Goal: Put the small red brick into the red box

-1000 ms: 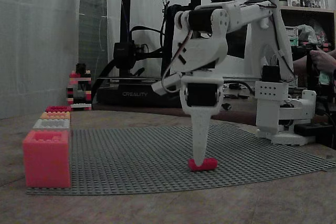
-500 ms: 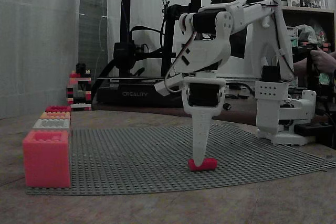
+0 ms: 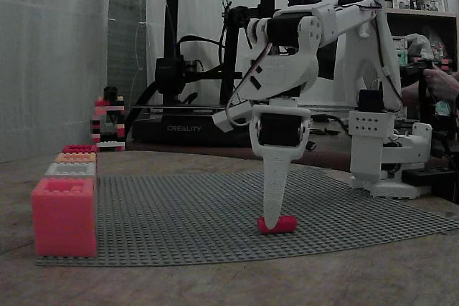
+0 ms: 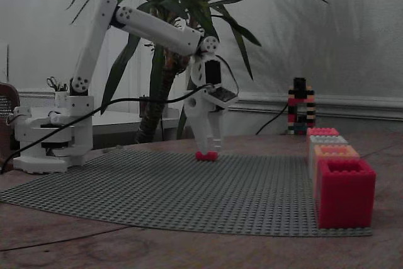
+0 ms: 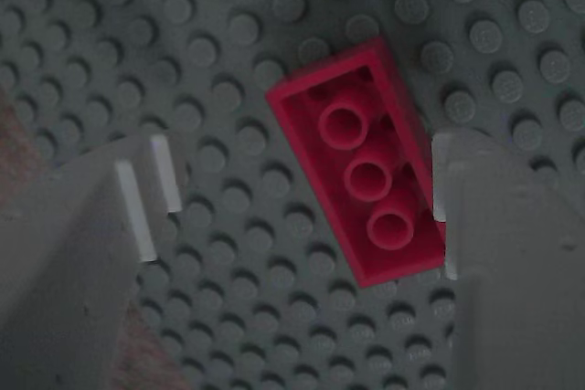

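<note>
On a grey studded baseplate [image 3: 215,213], a small red brick [image 3: 277,225] lying hollow side up, three round tubes visible in the wrist view [image 5: 366,175]. White gripper [image 3: 271,220] lowered straight down over the brick, fingertips at baseplate level. In the wrist view, jaws spread apart around the gripper's centre [image 5: 302,198]: right finger [image 5: 494,253] touching the brick's long edge, left finger [image 5: 101,244] well apart from it, bare studs between. Brick turned at a slant between the fingers, not clamped. In another fixed view, the same brick [image 4: 206,155] under the gripper [image 4: 208,150], near the middle back of the baseplate [image 4: 189,193].

Along one edge of the baseplate, a row of square studded boxes. Red box [image 4: 346,192] at the near end in one fixed view, well apart from the brick. At the near end in the other fixed view, a salmon-pink box [image 3: 64,216], also far from the brick.
</note>
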You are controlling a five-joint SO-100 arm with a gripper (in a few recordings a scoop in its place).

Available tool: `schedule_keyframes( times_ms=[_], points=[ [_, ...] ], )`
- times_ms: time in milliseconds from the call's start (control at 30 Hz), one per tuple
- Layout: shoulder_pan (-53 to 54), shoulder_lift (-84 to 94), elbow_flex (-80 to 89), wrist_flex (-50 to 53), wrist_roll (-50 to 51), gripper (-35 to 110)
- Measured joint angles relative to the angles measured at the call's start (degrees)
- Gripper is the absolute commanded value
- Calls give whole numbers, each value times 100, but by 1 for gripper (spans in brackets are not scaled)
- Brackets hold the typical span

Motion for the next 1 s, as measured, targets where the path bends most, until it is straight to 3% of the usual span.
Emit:
schedule_keyframes(
  times_ms=[667,1000],
  points=[
    [0,-53,176,-18,123,25],
    [-18,-123,255,-123,352,10]
  ],
)
